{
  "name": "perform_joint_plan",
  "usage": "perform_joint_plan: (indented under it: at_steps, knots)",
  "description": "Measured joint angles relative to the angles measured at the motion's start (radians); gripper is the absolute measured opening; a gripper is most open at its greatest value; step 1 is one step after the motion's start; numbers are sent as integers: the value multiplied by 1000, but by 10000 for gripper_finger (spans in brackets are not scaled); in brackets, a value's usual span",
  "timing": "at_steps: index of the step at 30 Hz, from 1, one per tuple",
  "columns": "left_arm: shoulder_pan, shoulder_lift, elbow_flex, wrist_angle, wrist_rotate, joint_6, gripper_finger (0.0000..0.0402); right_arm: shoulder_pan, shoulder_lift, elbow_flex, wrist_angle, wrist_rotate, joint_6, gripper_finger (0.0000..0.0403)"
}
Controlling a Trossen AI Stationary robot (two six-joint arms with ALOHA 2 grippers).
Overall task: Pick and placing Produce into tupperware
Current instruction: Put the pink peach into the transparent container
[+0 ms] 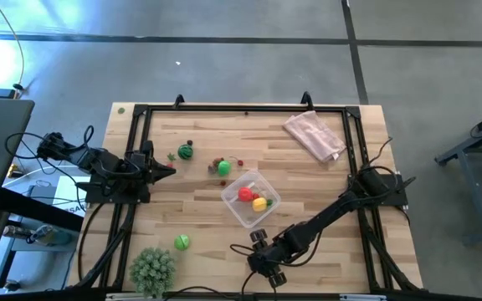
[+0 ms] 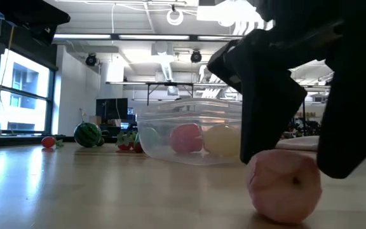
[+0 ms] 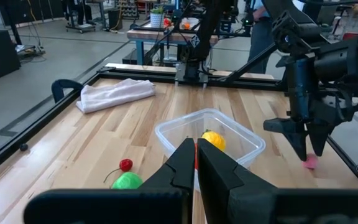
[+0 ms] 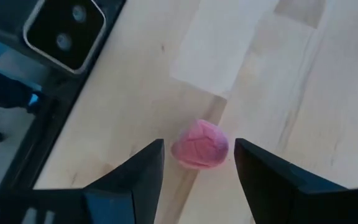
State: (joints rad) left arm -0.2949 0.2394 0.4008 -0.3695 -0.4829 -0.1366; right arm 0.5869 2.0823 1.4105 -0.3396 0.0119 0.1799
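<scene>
High view: clear squarish plastic tupperware (image 1: 250,198) mid-table, red and yellow toy produce inside; right gripper (image 1: 268,264) at the near edge; left gripper (image 1: 167,170) waits at the left edge, fingers closed, empty.
Low view: small pink round toy fruit (image 2: 284,185) rests on the wooden table (image 2: 75,191), dark fingers either side.
Right wrist view: jaws parted, straddling the fruit, apparently not touching; likely lined up to grasp.
Writing: none legible.

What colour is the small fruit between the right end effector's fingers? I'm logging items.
Pink fruit, clearest in the right wrist view.
</scene>
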Motion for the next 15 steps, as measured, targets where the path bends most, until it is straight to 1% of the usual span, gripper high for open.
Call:
perform_joint_plan:
  at_steps: [15]
  knots:
    - [0,0,0,0,0,0,8,-12,7,0,2,-36,-6,189]
